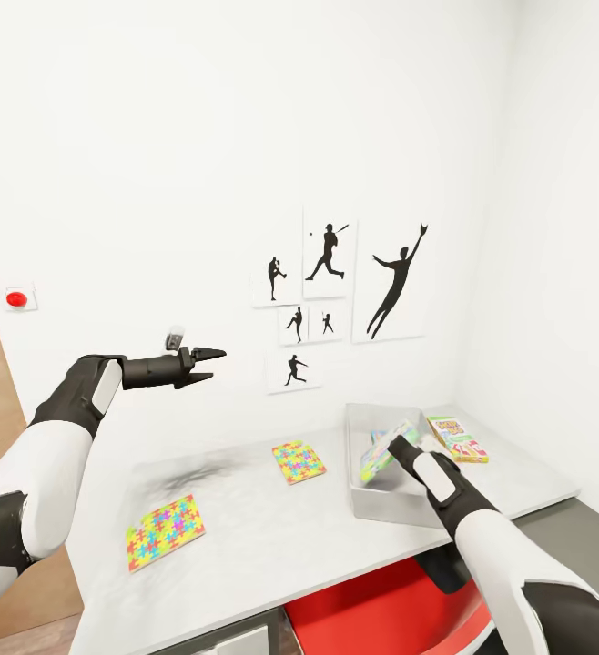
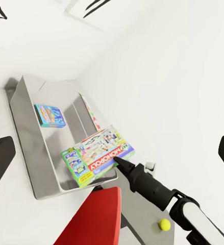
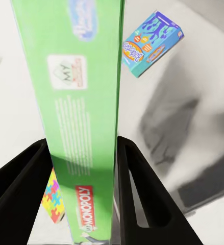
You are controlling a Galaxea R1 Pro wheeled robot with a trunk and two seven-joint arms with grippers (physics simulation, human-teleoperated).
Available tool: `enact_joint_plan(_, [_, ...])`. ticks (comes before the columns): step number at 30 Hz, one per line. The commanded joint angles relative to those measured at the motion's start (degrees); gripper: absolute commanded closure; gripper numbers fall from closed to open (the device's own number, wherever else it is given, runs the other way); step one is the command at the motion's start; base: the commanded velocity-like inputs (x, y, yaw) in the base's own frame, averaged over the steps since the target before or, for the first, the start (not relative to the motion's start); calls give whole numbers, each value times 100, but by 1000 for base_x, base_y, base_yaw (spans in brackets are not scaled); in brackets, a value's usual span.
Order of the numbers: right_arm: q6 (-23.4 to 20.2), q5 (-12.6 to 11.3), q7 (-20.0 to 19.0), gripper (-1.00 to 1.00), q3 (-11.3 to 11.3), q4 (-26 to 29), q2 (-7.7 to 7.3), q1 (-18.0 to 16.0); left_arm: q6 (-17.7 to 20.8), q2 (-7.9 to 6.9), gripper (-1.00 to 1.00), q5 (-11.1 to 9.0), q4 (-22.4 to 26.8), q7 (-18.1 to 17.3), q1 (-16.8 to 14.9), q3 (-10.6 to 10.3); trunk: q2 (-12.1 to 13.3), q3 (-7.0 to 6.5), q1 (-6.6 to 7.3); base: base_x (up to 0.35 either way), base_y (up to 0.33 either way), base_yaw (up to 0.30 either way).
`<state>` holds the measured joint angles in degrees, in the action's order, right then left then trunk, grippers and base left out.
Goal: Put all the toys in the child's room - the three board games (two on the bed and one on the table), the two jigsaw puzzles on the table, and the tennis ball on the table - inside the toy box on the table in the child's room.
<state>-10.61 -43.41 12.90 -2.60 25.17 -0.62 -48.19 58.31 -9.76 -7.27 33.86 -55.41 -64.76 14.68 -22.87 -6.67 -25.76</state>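
Over the grey toy box (image 1: 365,498) at the right end of the white counter (image 1: 272,537), the right claw (image 1: 392,442) grips a green and white Monopoly game box (image 2: 97,154) by one edge, its two black fingers (image 3: 142,194) pressed against either flat face. That game is tilted and hangs above the bin's near end, partly inside its walls. A blue game box (image 2: 50,115) lies flat on the bin's floor, toward the far end. Just beside the bin, on the side away from the left arm, an orange and green game box (image 1: 458,438) rests on the counter. Two bright jigsaw mats lie flat on the counter: one (image 1: 299,461) near the bin, the other (image 1: 165,531) well apart from it, toward the counter's left front edge. The left claw (image 1: 210,356) is held up in the air above the left part of the counter, its fingers wide apart with nothing between them. A small yellow-green tennis ball (image 2: 164,224) shows low in the left wrist view near the right arm; what it rests on I cannot tell. A red chair (image 1: 386,614) sits under the counter's front edge. Black baseball player silhouettes (image 1: 340,291) hang on the white wall behind.
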Motion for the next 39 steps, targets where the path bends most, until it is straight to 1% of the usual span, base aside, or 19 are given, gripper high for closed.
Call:
enact_joint_plan(1, [-29, -31, 31, 100, 31, 10, 0, -1, 31, 0, -100, -12, -2, -5, -2, 8, -5, 3, -2, 0, 0, 0])
enact_joint_plan(7, [-29, -35, 29, 100, 94, 6, 7, -6, 31, 0, -100, -12, -3, -5, -2, 10, -5, 3, -2, 0, 0, 0])
enact_joint_plan(17, [-15, -36, 33, 100, 93, 11, 9, -7, 23, 0, -100, -11, -3, -5, -2, 8, -5, 3, -2, 0, 0, 0])
enact_joint_plan(25, [165, -50, 37, 100, 93, 14, 18, -14, 22, 0, -100, -11, -3, -5, -2, 16, -5, 3, -2, 9, 0, 0])
enact_joint_plan(39, [183, -44, 37, 100, 95, 13, 18, -13, 22, 1, -100, -12, -2, -5, -2, 13, -5, 3, -2, 9, 0, 0])
